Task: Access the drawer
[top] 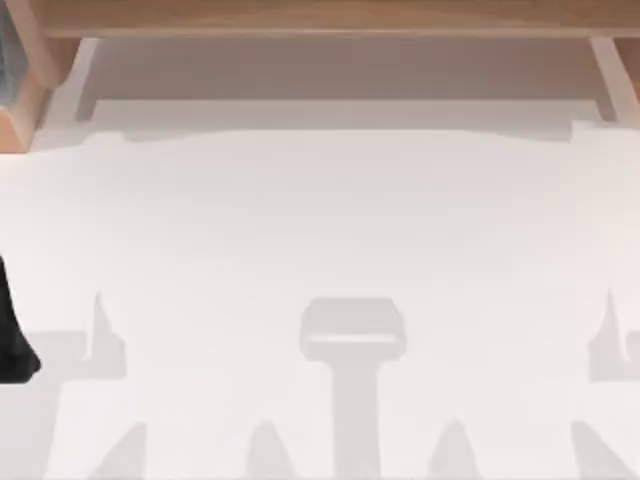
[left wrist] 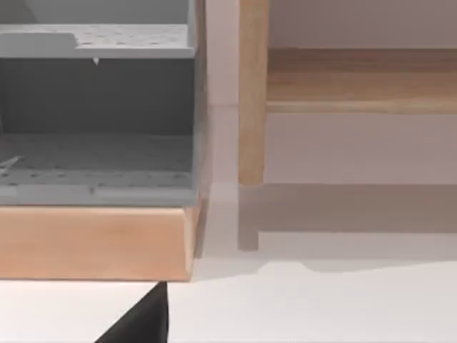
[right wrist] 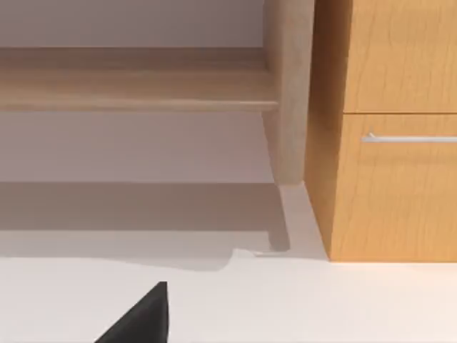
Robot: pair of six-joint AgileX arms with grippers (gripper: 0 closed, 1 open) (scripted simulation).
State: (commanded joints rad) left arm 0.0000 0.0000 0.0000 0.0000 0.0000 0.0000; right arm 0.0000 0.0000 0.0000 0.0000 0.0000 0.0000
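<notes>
The drawer (right wrist: 400,193) is a light wooden front with a slim silver bar handle (right wrist: 410,138), shut, in a wooden cabinet standing on the white table. Another wooden front (right wrist: 400,57) sits above it. A black part of my right gripper (right wrist: 143,318) shows at the near edge of the right wrist view, well short of the cabinet and to the side of it. A black part of my left gripper (left wrist: 139,321) shows in the left wrist view, in front of a wood-framed unit. A dark piece of my left arm (top: 14,335) sits at the table's left edge.
A raised wooden shelf (top: 320,18) on pale posts (left wrist: 251,93) spans the back of the table. At the back left stands a grey open-shelved unit (left wrist: 96,107) on a wooden base (left wrist: 93,243). The white tabletop (top: 320,220) stretches wide in front.
</notes>
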